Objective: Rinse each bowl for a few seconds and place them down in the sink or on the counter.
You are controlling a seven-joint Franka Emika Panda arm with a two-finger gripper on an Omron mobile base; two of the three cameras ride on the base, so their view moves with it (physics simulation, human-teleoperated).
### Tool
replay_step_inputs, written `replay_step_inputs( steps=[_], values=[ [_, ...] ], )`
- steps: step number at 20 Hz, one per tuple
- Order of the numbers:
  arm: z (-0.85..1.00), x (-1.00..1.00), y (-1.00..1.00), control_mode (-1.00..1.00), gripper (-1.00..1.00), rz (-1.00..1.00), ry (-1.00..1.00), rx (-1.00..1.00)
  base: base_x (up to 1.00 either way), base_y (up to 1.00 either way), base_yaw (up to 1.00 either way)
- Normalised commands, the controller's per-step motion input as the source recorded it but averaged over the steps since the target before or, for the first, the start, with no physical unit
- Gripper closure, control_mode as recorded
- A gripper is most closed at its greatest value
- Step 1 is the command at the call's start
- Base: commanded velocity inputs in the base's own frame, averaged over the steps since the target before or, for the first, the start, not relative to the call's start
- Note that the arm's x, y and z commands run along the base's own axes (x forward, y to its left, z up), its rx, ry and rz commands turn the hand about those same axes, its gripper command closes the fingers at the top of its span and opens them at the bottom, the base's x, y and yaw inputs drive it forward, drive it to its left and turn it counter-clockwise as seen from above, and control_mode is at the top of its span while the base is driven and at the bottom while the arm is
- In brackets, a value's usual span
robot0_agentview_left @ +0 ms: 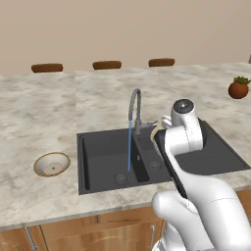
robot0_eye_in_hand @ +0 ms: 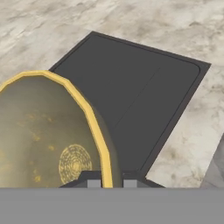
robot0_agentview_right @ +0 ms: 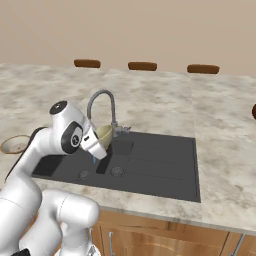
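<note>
— Big marbled counter (robot0_agentview_left: 44, 112), dark sink (robot0_agentview_left: 98, 184) set in it, tap (robot0_agentview_left: 134, 100) running a thin stream into the left basin.

— And the gripper (robot0_eye_in_hand: 109, 178)?

— Fingers clamped on the rim of the olive bowl (robot0_agentview_right: 104, 134), held tilted just right of the stream, above the divider.

— So it swings left to rinse?

— I'd guess so. The spout crowds it. The shallow bowl (robot0_agentview_left: 51, 164) waits on the counter, well left.

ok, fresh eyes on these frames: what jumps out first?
The gripper pinching the rim of the olive-tan bowl, held over the sink beside the tap. A blue stream of water runs from the tap into the basin. The brown-rimmed bowl sits on the counter left of the sink.
</note>
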Motion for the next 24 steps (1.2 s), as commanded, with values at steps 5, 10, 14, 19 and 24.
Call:
replay_step_inputs(
  steps=[5, 10, 14, 19, 24],
  values=[
    [-0.19, 0.21, 0.23, -1.0, 1.0, 0.04, 0.0, 0.09, 0.0, 0.0, 0.0],
    [-0.21, 0.35, 0.11, -1.0, 1.0, 0.03, 0.0, 0.11, 0.0, 0.0, 0.0],
    [-0.16, 0.36, 0.14, -1.0, 1.0, 0.02, 0.0, 0.08, 0.0, 0.0, 0.0],
    [-0.16, 0.32, 0.22, -1.0, 1.0, 0.0, 0.0, 0.03, 0.0, 0.0, 0.0],
    [-0.16, 0.28, 0.19, -1.0, 1.0, 0.0, 0.01, 0.0, 0.0, 0.0, 0.0]
  ],
)
